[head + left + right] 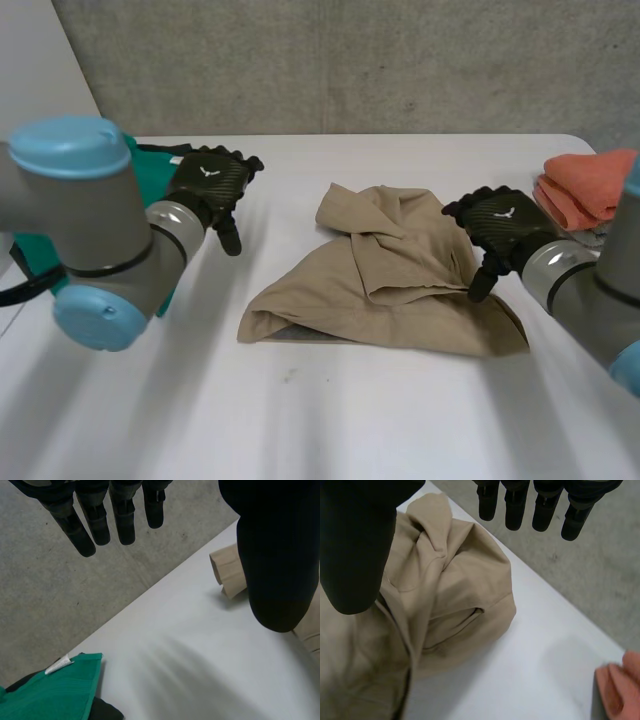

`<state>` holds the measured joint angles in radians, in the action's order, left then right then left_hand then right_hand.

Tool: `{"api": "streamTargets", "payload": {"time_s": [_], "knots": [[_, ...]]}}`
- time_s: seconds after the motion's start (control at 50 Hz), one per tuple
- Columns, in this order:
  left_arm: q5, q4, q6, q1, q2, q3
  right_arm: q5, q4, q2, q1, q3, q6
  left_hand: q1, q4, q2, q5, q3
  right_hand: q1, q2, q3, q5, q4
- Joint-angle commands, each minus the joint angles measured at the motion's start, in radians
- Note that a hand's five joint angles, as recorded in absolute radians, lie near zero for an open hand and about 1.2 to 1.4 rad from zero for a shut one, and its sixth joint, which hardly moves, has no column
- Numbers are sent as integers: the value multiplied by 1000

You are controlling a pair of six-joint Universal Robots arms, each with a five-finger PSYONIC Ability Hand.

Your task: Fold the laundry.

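A crumpled tan garment [385, 280] lies in a heap in the middle of the white table [300, 420]. My right hand [497, 228] hovers at its right edge, fingers [515, 510] straight and thumb [355, 545] apart, holding nothing. In the right wrist view the tan garment [445, 605] spreads under the palm. My left hand [213, 185] is open to the left of the garment, well apart from it, fingers [95, 525] straight. A corner of the tan garment [227, 572] shows beside the left thumb [280, 555].
A green cloth [150, 160] lies at the table's far left under my left arm, its edge [55, 692] below the left palm. A folded orange cloth [590, 185] sits at the far right, its corner [622, 687] near the right hand. A concrete wall [350, 60] backs the table.
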<state>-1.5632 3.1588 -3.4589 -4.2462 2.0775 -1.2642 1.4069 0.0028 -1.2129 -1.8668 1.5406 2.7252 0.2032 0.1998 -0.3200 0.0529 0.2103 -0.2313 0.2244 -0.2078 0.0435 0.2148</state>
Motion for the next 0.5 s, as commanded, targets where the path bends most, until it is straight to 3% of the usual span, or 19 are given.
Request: {"api": "streamTargets", "payload": {"time_s": [0.02, 0.12, 0.42, 0.5], "knots": [[61, -235, 55, -1, -48, -21, 38, 299, -19, 20, -74, 155, -29, -25, 145, -53, -36, 57, -50, 33, -44, -40], [118, -333, 101, -26, 16, -53, 18, 333, -20, 35, -42, 176, 63, 66, 54, 39, 56, 57, -50, 33, -44, -40], [155, -266, 168, -38, 179, 49, -22, 172, -30, 55, 130, 67, 207, 210, -90, 183, 200, 57, -50, 33, -44, -40], [178, -264, 191, -26, 191, 66, -22, 137, -34, 61, 159, 64, 558, 562, -442, 534, 551, 57, -50, 33, -44, -40]]}}
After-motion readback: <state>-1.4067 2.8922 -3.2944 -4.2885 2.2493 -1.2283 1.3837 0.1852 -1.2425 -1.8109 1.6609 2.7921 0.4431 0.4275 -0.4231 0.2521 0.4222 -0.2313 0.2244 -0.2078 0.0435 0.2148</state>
